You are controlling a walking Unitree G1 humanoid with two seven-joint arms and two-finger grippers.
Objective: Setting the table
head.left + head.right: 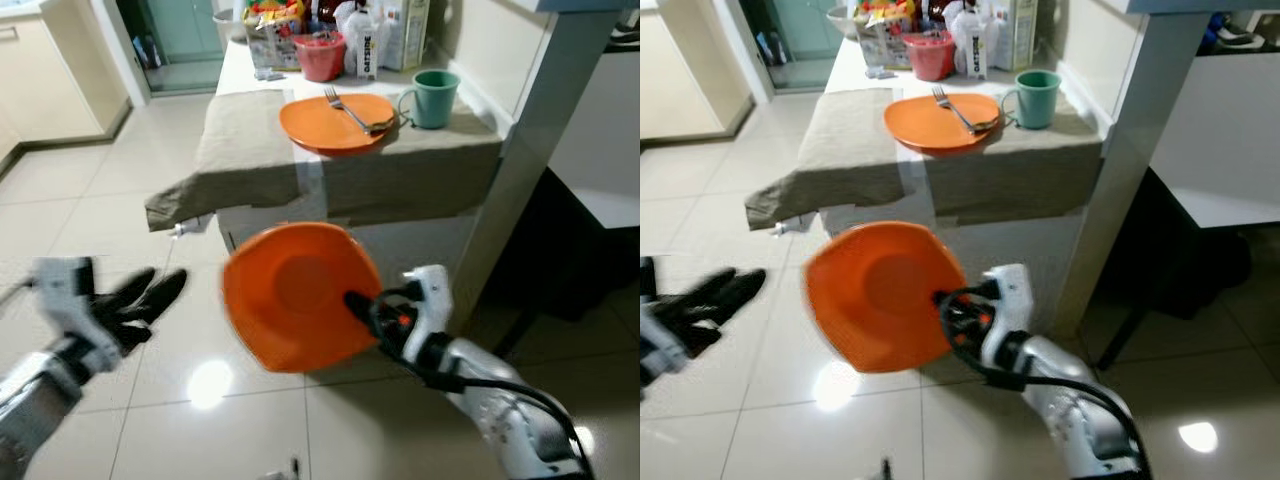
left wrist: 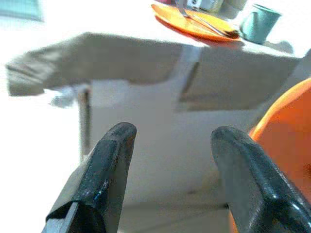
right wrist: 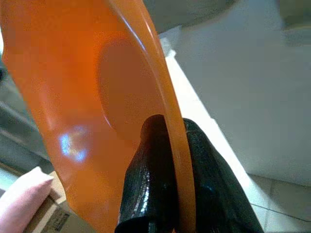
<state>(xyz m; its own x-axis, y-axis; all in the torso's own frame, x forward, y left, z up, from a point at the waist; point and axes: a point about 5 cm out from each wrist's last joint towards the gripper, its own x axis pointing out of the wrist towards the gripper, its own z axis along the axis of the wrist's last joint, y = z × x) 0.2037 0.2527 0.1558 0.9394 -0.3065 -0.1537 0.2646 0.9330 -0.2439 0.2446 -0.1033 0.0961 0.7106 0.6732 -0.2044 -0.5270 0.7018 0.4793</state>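
My right gripper [image 1: 358,303] is shut on the rim of an orange plate [image 1: 295,295], held tilted on edge in front of the table, above the floor. The wrist view shows both black fingers [image 3: 150,184] pinching that rim [image 3: 170,145]. My left gripper [image 1: 160,290] hovers open at the lower left, apart from the plate, its fingers [image 2: 109,165] spread with nothing between them. On the table's beige cloth [image 1: 250,130] lies a second orange plate [image 1: 335,120] with a fork [image 1: 348,110] on it, and a green mug [image 1: 434,97] stands to its right.
A red bowl [image 1: 320,55], a bottle [image 1: 367,45] and cartons crowd the table's far end. A grey pillar [image 1: 530,150] stands right of the table. Glossy tile floor [image 1: 120,180] spreads to the left. The cloth's corner [image 1: 175,210] hangs over the table's near left edge.
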